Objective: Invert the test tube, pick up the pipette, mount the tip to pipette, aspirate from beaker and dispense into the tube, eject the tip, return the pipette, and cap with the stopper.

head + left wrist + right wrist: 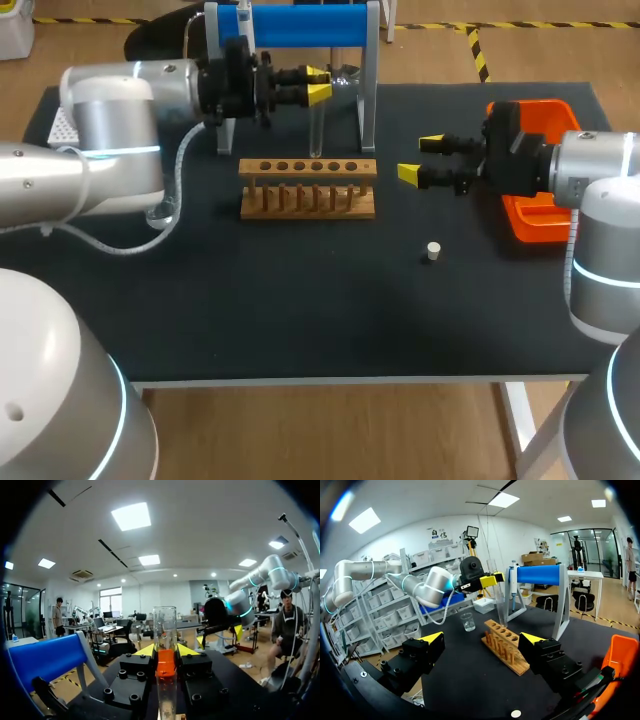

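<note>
Gripping the clear test tube (165,625) from two sides, the left jaws sit at the back of the desk (300,320), just in front of the blue pipette stand (300,25), with the left arm (110,130) coming in from the left side. In the left wrist view the tube runs between the yellow tips and pokes out past them. Across the desk the right jaws are released, their two yellow fingers (432,142) spread wide with nothing between them, hovering to the right of the wooden test tube rack (308,187) and beside the orange tray (522,222). The rack stands near the middle of the desk, a row of holes along its top, apart from both arms. A small white stopper (433,251) lies on the black surface in front of the right jaws, apart from the rack. In the right wrist view a glass beaker (467,621) stands on the desk beyond the rack, on the left arm's side.
</note>
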Available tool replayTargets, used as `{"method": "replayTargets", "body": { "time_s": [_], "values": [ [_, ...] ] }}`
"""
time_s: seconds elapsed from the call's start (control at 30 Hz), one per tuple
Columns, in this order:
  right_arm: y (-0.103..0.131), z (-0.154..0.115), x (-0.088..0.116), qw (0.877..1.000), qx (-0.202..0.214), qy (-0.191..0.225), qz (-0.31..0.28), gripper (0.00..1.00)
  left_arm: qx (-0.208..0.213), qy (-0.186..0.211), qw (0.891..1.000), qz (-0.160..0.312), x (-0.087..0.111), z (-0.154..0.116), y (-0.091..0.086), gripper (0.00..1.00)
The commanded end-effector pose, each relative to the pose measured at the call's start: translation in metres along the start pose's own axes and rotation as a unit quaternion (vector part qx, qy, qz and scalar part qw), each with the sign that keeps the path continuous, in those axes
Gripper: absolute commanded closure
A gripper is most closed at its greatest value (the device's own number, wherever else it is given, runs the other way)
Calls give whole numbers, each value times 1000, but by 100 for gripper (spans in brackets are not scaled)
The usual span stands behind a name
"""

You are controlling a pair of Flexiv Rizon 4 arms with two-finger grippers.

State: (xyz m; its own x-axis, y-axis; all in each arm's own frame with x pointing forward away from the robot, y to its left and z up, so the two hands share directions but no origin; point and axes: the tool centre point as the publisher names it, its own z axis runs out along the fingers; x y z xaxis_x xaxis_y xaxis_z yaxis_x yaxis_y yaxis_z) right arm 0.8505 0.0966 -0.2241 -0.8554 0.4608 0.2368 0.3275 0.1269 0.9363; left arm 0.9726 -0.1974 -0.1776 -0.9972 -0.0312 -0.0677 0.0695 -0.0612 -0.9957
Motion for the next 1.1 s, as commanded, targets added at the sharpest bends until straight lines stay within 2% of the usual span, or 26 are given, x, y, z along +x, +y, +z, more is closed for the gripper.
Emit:
{"method": "replayTargets", "body": {
  "time_s": [0.03,0.4,0.5,0.63,0.77,1.1],
  "values": [
    [0,0,1,1000,1,-1,0,0,2,7,1000,0,-6,1,3,100],
    [0,0,1,1000,1,-1,0,0,2,7,1000,0,-6,1,3,100],
    [-3,10,-2,998,18,-20,-55,0,2,7,1000,0,-6,1,3,100],
    [-12,31,-1,989,46,-43,-137,0,2,7,1000,0,-6,1,3,100],
    [-21,49,-2,984,63,-52,-159,0,2,7,1000,0,-6,1,3,100],
    [-47,79,-10,980,89,-80,-162,0,2,7,1000,0,-6,1,3,100]
  ]
}}
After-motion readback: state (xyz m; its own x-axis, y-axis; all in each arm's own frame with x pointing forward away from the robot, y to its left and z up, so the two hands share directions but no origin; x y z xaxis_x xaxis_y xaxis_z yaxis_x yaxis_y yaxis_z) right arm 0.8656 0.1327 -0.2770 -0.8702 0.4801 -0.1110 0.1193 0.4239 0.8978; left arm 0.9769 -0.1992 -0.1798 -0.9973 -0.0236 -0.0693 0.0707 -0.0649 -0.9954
